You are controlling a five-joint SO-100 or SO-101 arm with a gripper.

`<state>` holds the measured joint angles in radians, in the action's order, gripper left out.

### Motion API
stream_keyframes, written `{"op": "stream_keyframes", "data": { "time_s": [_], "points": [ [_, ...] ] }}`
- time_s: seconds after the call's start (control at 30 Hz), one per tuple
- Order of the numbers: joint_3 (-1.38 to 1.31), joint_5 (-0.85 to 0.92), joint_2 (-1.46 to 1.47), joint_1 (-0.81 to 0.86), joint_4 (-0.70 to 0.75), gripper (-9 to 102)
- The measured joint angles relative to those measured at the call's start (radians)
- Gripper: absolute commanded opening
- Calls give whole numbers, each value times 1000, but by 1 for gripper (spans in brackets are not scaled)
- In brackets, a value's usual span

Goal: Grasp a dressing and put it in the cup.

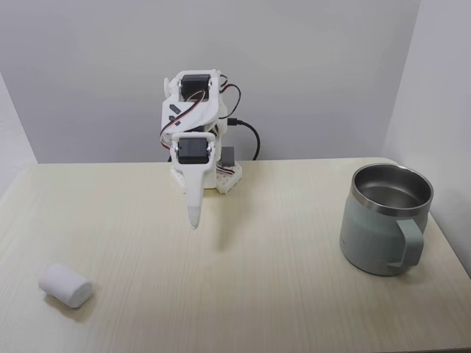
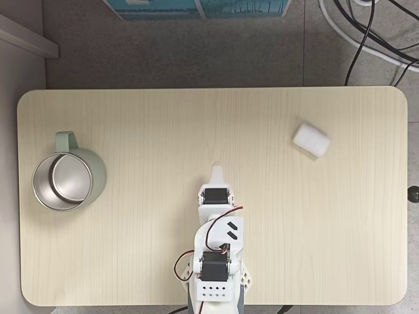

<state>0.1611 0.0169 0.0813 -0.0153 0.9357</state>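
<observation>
1. White plastic gripper point(image 1: 194, 220) hangs over mid-table, fingers together, holding nothing.
2. Small white soft gauze roll point(image 2: 310, 140) lies near one end of the pale wooden table point(image 2: 131, 118).
3. Pale grey-green steel-rimmed mug point(image 2: 68, 178) stands upright at the opposite end.

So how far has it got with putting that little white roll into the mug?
Nothing looks done yet. The dressing lies on its side on the table, far from the cup, whose steel inside looks empty. The gripper hangs near the table's middle, fingers together, holding nothing. Left: reach the roll, grasp it, carry it across and drop it in.
</observation>
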Motion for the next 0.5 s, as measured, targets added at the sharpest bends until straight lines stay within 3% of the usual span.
{"op": "stream_keyframes", "data": {
  "time_s": [0.5],
  "points": [
    [-5, 12, -2, 26, -2, 0]
  ]
}}
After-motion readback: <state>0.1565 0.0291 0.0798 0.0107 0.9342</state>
